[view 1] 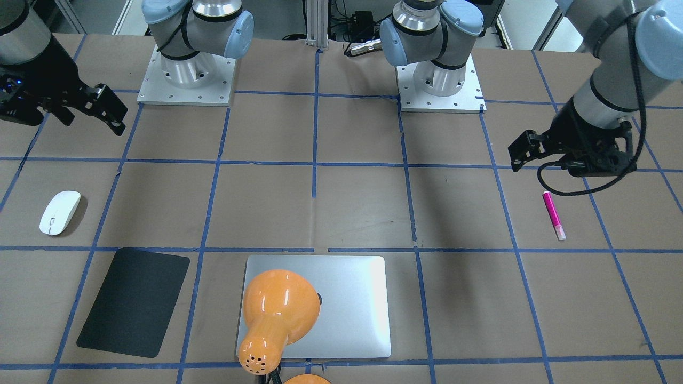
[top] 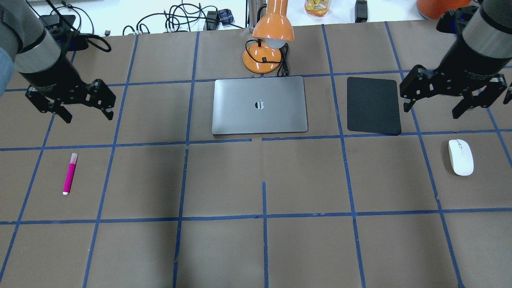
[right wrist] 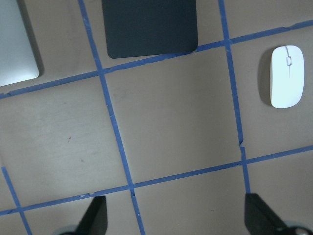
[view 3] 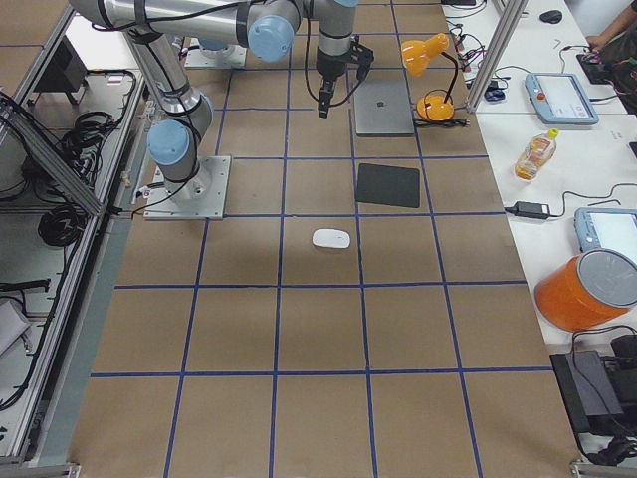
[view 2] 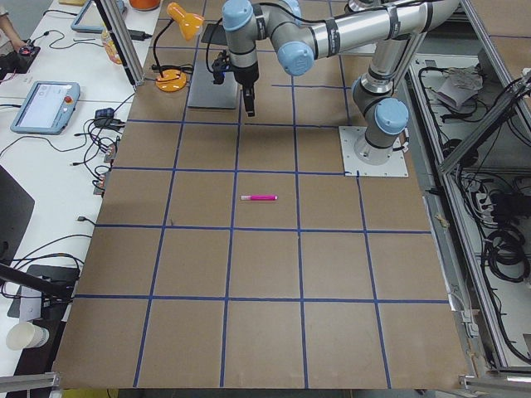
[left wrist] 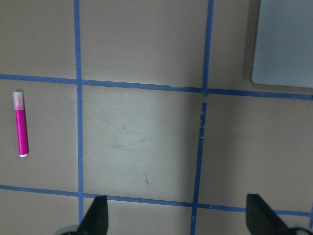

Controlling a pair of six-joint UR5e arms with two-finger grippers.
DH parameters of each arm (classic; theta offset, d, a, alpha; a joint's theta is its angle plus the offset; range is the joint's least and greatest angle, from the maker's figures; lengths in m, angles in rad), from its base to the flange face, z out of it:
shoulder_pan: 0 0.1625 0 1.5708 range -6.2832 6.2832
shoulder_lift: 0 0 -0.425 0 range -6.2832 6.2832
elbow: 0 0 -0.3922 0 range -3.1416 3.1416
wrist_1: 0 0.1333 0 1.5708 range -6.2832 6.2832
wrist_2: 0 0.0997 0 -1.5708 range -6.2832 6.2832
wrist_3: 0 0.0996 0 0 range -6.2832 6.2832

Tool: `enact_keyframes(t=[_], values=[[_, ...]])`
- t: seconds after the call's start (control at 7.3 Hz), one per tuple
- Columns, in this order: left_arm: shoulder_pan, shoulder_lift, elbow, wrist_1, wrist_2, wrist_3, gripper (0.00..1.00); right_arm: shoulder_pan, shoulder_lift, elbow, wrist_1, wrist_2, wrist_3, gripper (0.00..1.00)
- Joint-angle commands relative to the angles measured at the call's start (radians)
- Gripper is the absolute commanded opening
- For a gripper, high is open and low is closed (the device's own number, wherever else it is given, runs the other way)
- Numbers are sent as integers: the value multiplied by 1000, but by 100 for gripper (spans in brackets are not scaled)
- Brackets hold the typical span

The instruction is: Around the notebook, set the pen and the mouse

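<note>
Well, the left tool (top: 89,118) hangs open and empty over the bench (top: 264,240). The one pen (top: 70,174) lies flat nearby, well apart from the one notebook (top: 260,105); being slim, it may roll from a pinch. Past one black mat (top: 373,105), the second tool, the right tool (top: 432,111), gapes empty near the one mouse (top: 461,157), whose smooth dome could slip free.

Silver-grey arm tubes (view 1: 600,96), pale blue joint caps (view 1: 238,34), black fingers (top: 107,108), looped black cable (view 1: 571,194), screwed square metal baseplates (view 1: 155,96)
</note>
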Motion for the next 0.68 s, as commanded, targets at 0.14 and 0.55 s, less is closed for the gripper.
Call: enact_keyframes(t=[0.14,0.55], values=[[231,-45,-253,389,-11,284,100,-181,167,42,-232,-24,-253,100],[375,-150,-406,654,-109,431,100,-317,231,202,-524,-21,-359,100]])
